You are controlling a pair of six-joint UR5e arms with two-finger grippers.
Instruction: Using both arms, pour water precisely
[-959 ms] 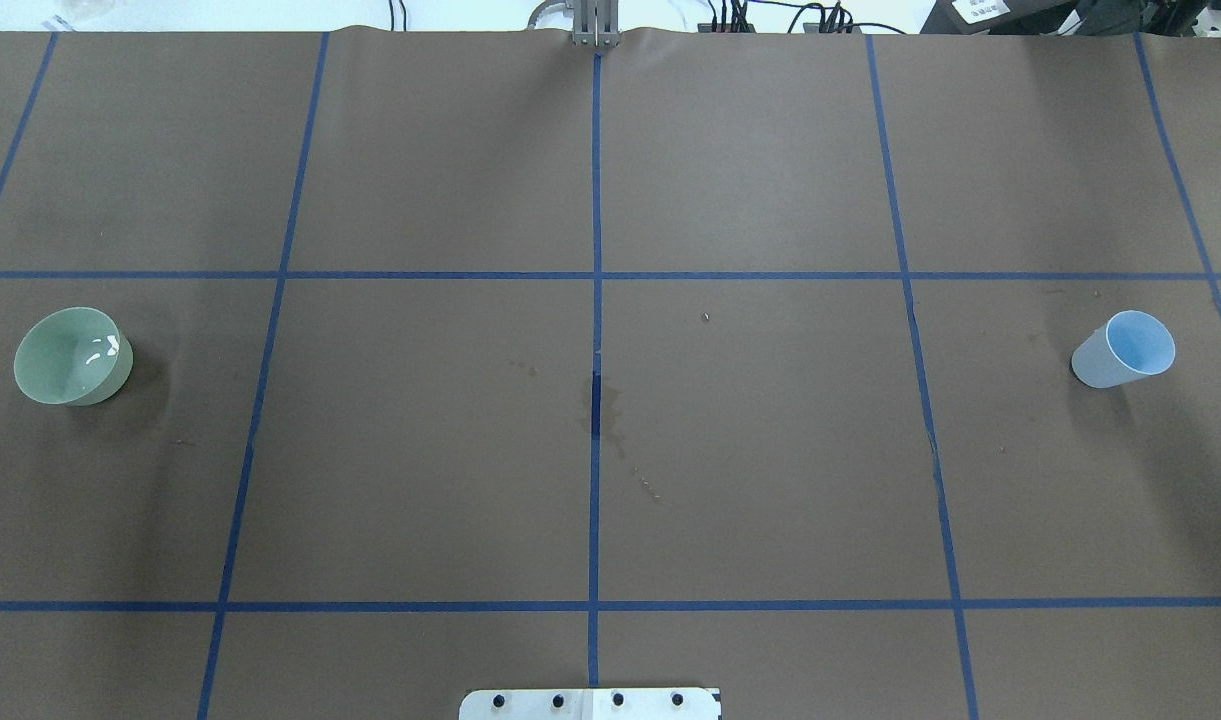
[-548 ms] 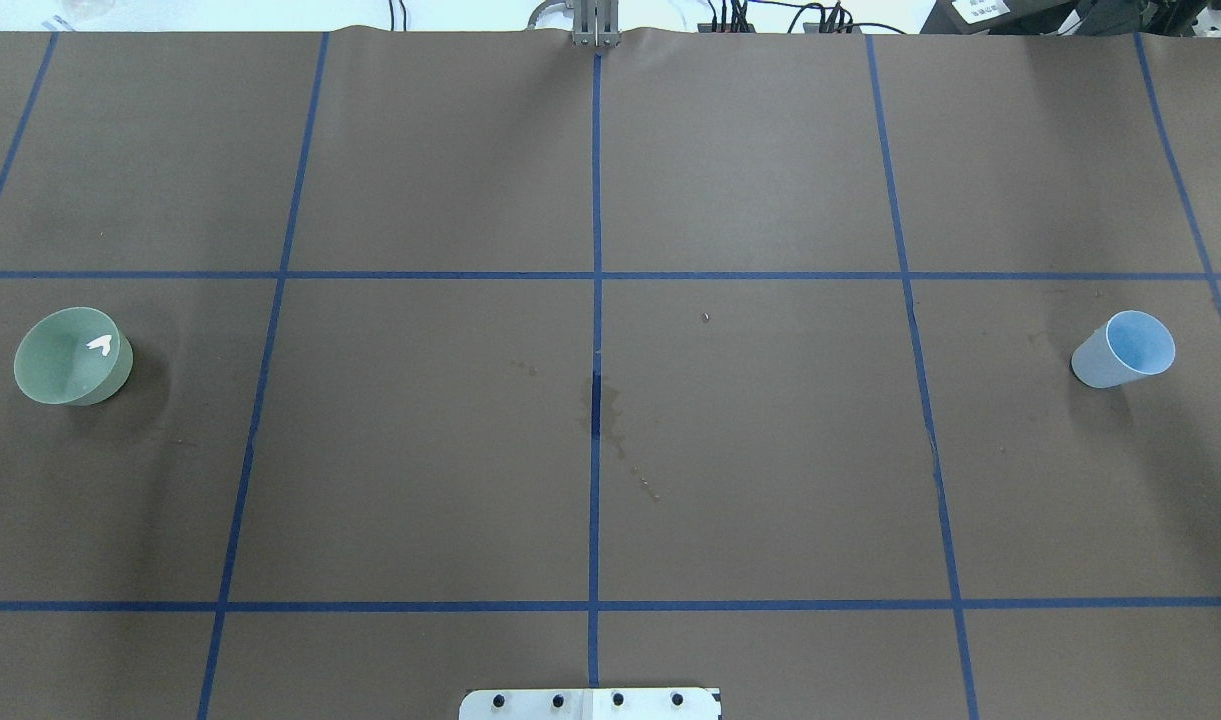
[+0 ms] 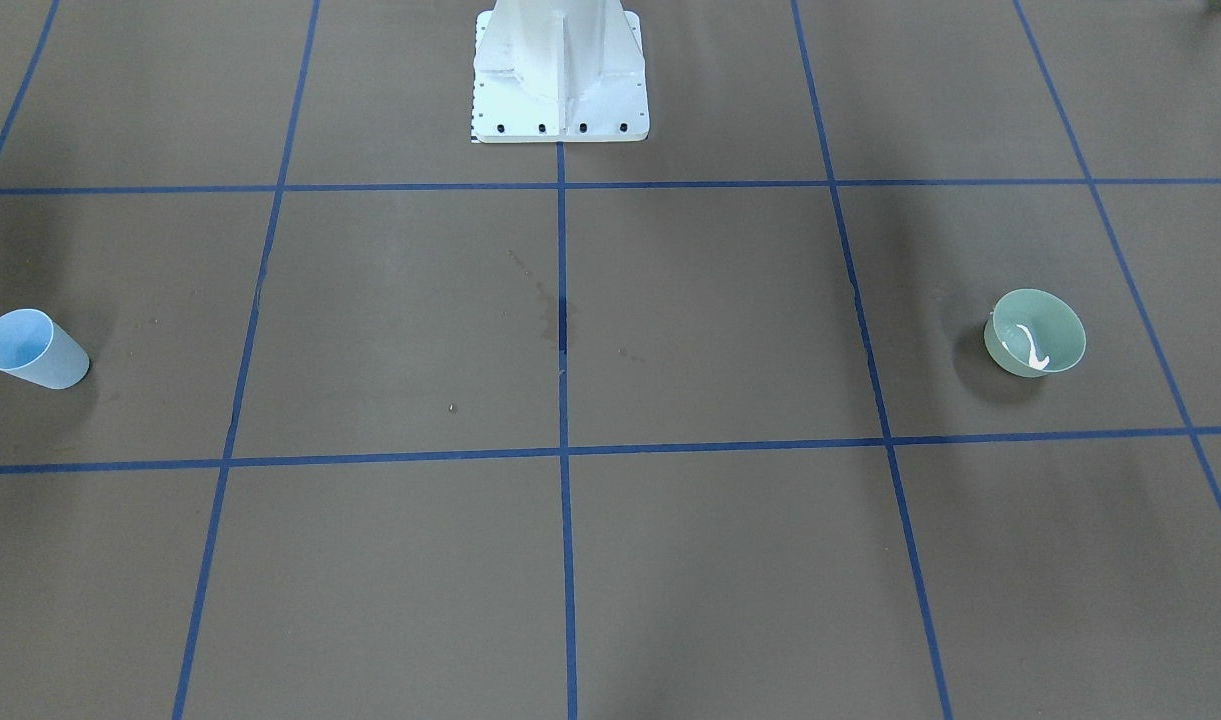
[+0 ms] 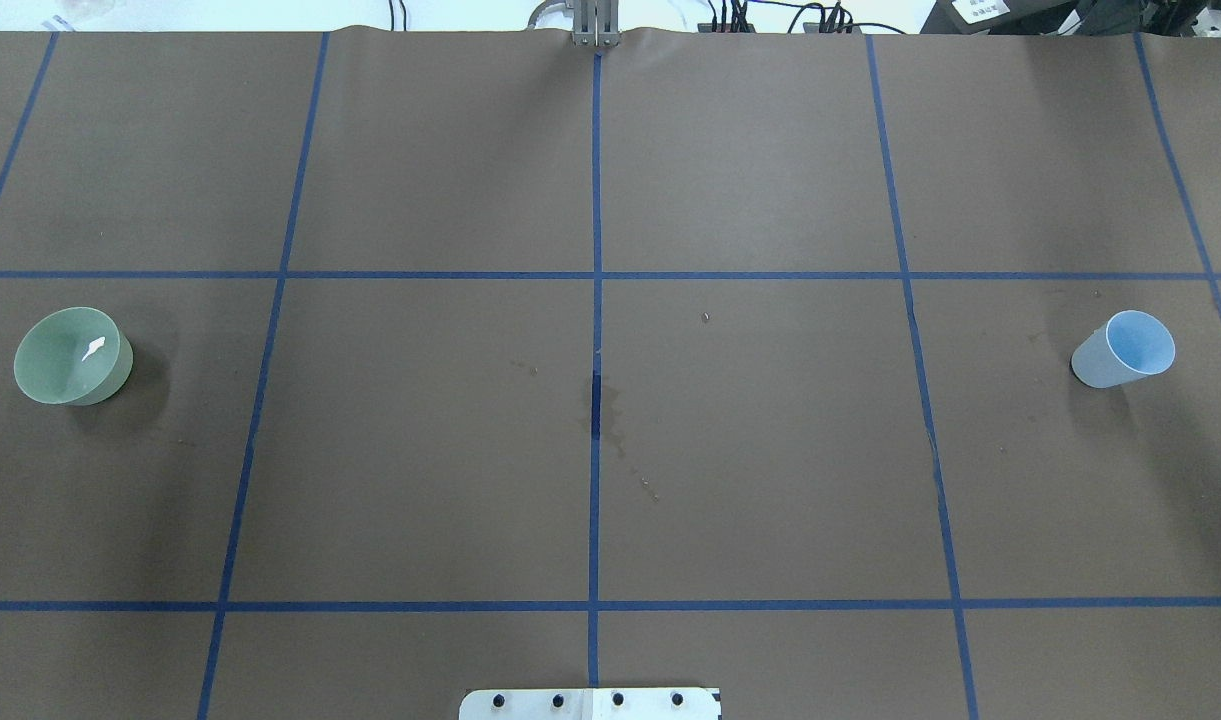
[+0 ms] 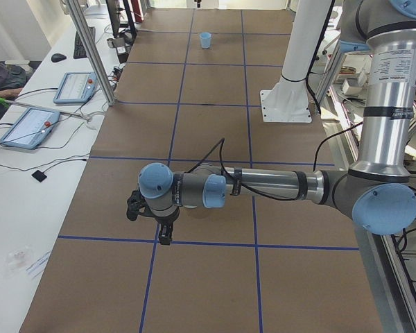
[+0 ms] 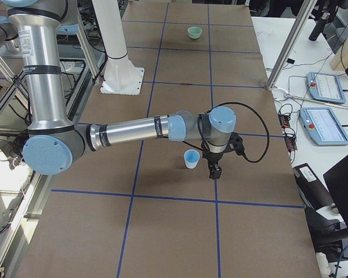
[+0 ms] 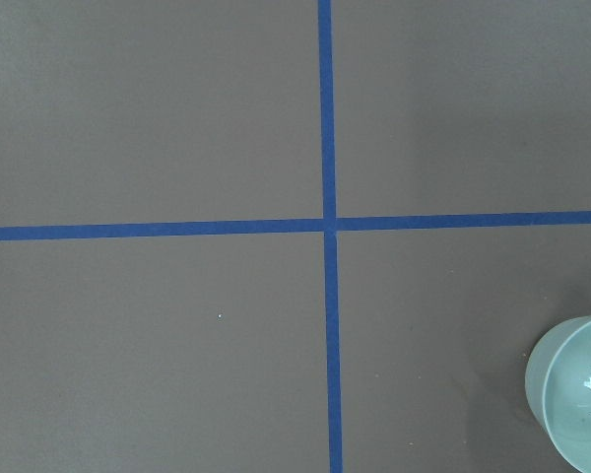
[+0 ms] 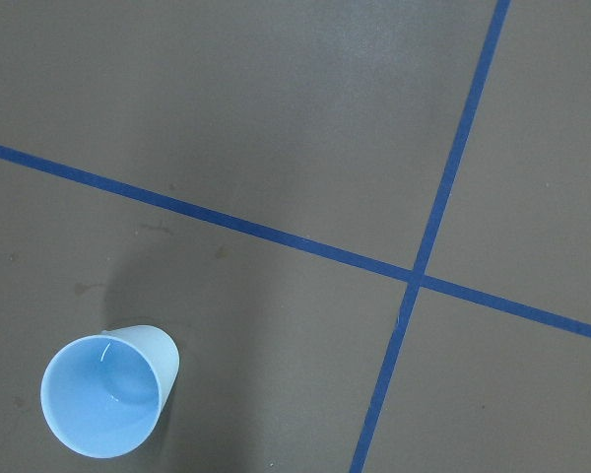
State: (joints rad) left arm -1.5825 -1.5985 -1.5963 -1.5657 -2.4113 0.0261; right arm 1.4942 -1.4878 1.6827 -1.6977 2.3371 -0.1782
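Left gripper (image 5: 164, 234): black, two-finger, pointing down at the table from the wrist of the left arm (image 5: 270, 186), which is stretched out level above the brown table cover (image 4: 750, 470). It shows only in the side view, so whether its jaws are parted or closed cannot be told. Right gripper (image 6: 214, 169): same kind, pointing down from the right arm (image 6: 133, 130), likewise stretched out level; its jaw state cannot be told either. Blue cup (image 6: 191, 158): upright, mouth up, on the table near the right gripper and apart from it; it sits at the lower left of the right wrist view. Green bowl (image 4: 70, 356): upright at the robot's left end of the table, well apart from the cup at the right end, and cut by the lower right corner of the left wrist view. Water (image 4: 93, 348): inside the green bowl, seen as a glossy white glint on its inner surface. Blue tape grid (image 4: 596, 200): divides the cover into squares. Dark stain (image 4: 600, 410): on the central tape line, between bowl and cup. White pedestal (image 3: 560, 80): bolted at the robot's edge of the table.
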